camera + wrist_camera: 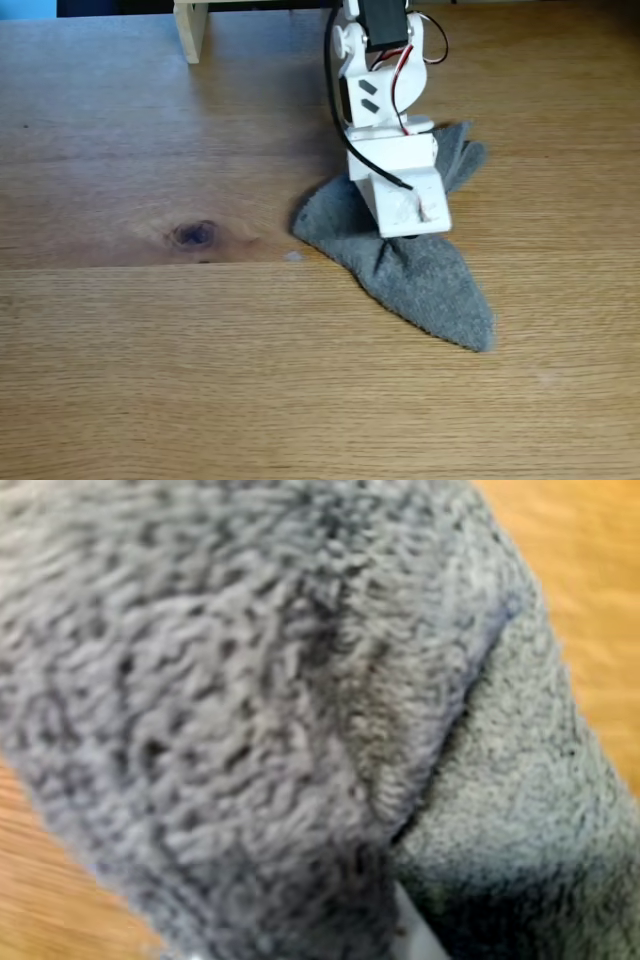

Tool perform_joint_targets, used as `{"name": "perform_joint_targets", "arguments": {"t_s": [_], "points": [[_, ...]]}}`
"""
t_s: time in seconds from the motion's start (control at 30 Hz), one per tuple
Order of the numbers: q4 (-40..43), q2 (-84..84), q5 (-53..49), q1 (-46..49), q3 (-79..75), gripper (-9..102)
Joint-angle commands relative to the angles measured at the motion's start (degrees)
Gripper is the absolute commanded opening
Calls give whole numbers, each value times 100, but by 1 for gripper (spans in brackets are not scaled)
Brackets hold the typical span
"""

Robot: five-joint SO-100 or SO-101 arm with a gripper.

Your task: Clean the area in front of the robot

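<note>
The robot (380,90), a small white arm with black and red wires, reaches down to the light-brown oak tabletop (150,350) in the fixed view. Its flat white gripper (400,238) presses into a grey terry cloth (430,285), which puckers at the tip as if pinched. The cloth spreads from behind the arm toward the front right. In the wrist view the blurred grey cloth (250,700) sits very close to the lens, folded over itself, with a sliver of a white fingertip (412,942) at the bottom edge.
A dark knot (194,234) marks the wood left of the cloth, and a small pale speck (293,256) lies near the cloth's left edge. A pale wooden post (190,30) stands at the back. A plank seam runs across the table.
</note>
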Motion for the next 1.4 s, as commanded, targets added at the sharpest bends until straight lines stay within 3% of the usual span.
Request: {"name": "perform_joint_targets", "arguments": {"t_s": [0.0, 0.13, 0.23, 0.47, 0.77, 0.93, 1.17, 1.37], "points": [[1213, 492, 290, -264, 18, 0], [2039, 1063, 404, -1389, 18, 0], [2092, 1380, 396, -2188, 18, 0], [826, 1389, 237, -2900, 9, 0], [-1731, -299, -738, -1230, -70, 0], [-2329, -765, -1397, 70, -70, 0], [-1195, -536, -1090, 1371, -9, 0], [237, 431, -650, 976, 9, 0]]}}
